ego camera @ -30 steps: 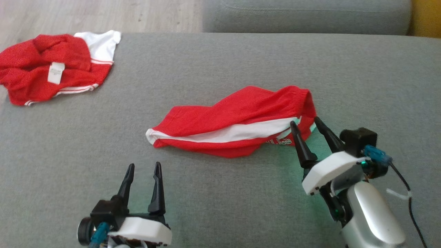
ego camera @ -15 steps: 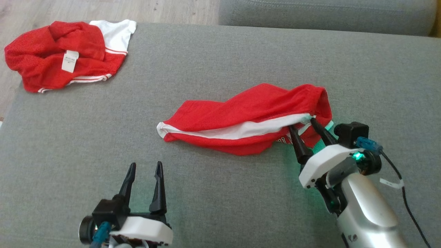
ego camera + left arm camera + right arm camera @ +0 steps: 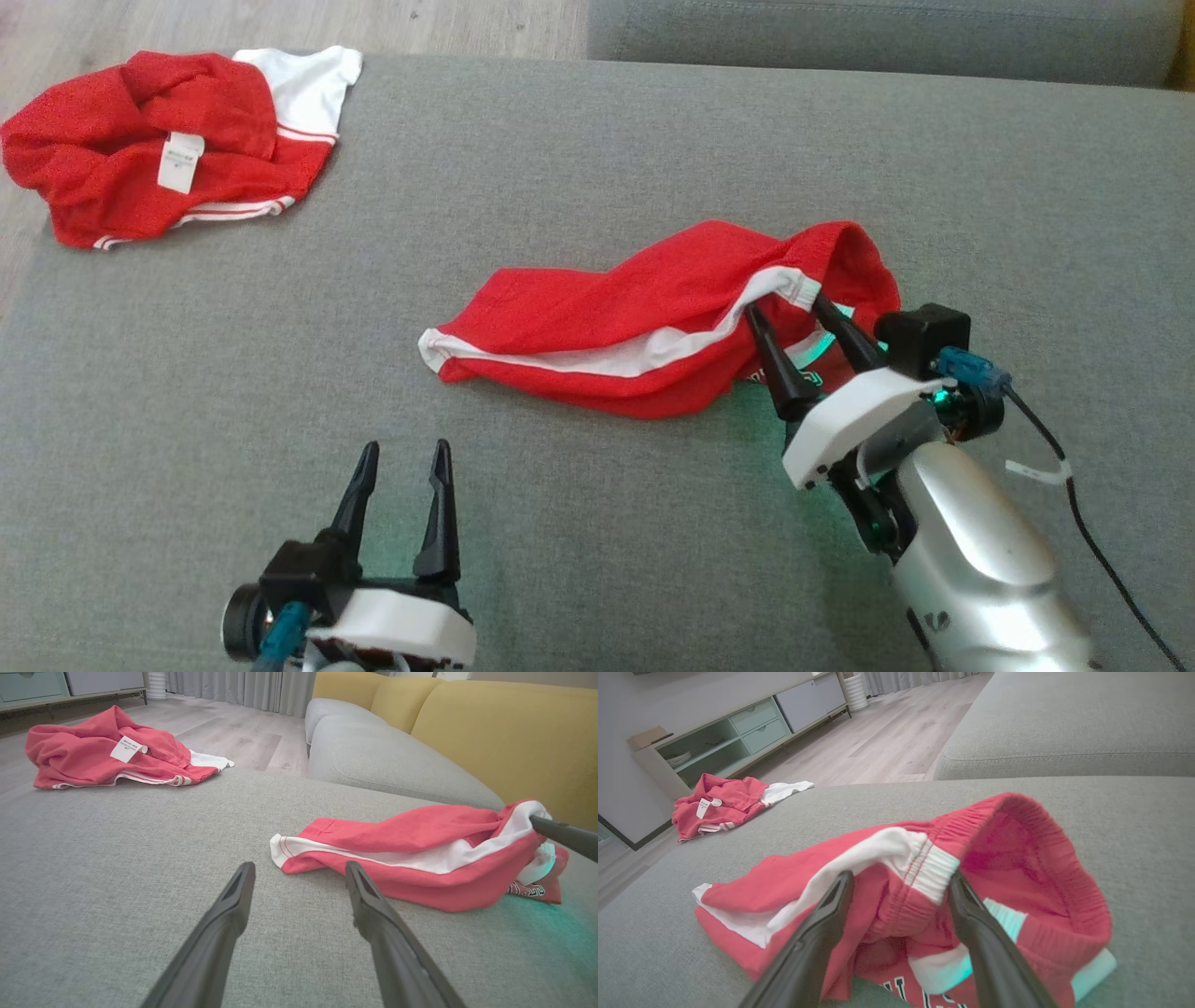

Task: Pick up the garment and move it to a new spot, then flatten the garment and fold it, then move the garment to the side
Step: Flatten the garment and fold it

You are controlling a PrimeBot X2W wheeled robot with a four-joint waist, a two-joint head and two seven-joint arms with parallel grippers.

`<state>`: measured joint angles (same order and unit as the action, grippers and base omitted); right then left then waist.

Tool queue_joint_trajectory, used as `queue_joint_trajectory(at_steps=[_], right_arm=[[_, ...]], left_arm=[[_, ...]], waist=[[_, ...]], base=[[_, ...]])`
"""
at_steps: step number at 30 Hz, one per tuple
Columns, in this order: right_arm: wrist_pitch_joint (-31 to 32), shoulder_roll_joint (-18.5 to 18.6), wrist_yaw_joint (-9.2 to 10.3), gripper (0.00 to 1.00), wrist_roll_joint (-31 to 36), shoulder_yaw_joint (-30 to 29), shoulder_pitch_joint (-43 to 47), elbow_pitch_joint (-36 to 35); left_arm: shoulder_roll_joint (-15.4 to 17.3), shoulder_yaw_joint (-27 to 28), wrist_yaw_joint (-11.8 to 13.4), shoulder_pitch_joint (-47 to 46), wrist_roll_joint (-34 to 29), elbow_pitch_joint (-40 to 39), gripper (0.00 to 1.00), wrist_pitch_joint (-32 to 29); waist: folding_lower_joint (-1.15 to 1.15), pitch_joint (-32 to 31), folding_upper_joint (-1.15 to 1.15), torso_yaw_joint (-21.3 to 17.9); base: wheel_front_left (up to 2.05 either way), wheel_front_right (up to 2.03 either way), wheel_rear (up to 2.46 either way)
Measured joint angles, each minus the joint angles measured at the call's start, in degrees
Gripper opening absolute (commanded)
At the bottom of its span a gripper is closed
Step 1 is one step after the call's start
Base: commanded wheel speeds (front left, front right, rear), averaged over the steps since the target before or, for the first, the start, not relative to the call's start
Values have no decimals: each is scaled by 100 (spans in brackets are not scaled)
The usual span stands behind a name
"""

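- Red jersey garment (image 3: 644,327) with a white side stripe and a ribbed elastic waistband (image 3: 934,868), lying twisted in a long rumpled roll at the middle of the grey woven sofa seat (image 3: 597,523).
- Jaws of right gripper (image 3: 784,305) spread wide, dark tapered fingers either side of the raised waistband, not pinched shut.
- Jaws of left gripper (image 3: 406,445) wide apart, nothing between, over bare cushion near the hem end.
- Bunched second garment (image 3: 140,149), red and white, label showing, at the seat's far left corner.

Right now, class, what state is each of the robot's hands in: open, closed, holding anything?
Left hand: open, holding nothing.
Right hand: open, straddling the waistband of the red shorts, not clamped.
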<state>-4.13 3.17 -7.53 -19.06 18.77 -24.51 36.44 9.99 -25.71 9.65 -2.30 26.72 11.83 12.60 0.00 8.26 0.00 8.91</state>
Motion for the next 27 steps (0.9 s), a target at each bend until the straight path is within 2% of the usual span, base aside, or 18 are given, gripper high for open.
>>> queue_joint_trajectory(at_steps=[3,4,5,6,8,10,11,12,20,27], right_arm=[[-35,14,0,100,-13,83,-80,0],[-55,21,0,84,-13,97,-86,-5],[-80,23,0,56,-32,107,-86,-5],[-98,25,0,45,-65,110,-86,-9],[-102,32,0,38,-113,127,-86,-29],[-127,36,0,21,-119,144,-86,-40],[-152,40,0,6,-146,157,-86,-51],[-154,45,0,0,-172,170,-86,-56],[-348,163,0,0,-280,303,-83,-261],[-223,448,0,0,-321,290,46,-682]], left_arm=[[1,0,0,-9,0,0,100,0],[1,0,1,-15,1,0,100,1],[2,0,1,-21,1,0,100,1],[2,0,4,-29,1,0,100,1],[4,0,43,-52,1,0,100,1],[4,0,43,-66,1,1,100,1],[4,0,43,-83,1,1,100,1],[4,0,42,-97,1,0,100,1],[21,-38,-29,-192,2,33,100,-13],[2,-70,-148,-918,110,520,100,-435]], waist=[[0,15,0,1],[0,19,0,3],[0,23,0,2],[0,26,0,1],[0,33,0,-4],[0,37,0,-7],[0,42,0,-11],[0,47,0,-16],[0,84,0,-101],[0,141,0,-287]], base=[[0,0,0],[0,0,0],[0,0,0],[0,0,0],[0,0,0],[0,0,0],[0,0,0],[0,0,0],[0,0,0],[0,0,0]])
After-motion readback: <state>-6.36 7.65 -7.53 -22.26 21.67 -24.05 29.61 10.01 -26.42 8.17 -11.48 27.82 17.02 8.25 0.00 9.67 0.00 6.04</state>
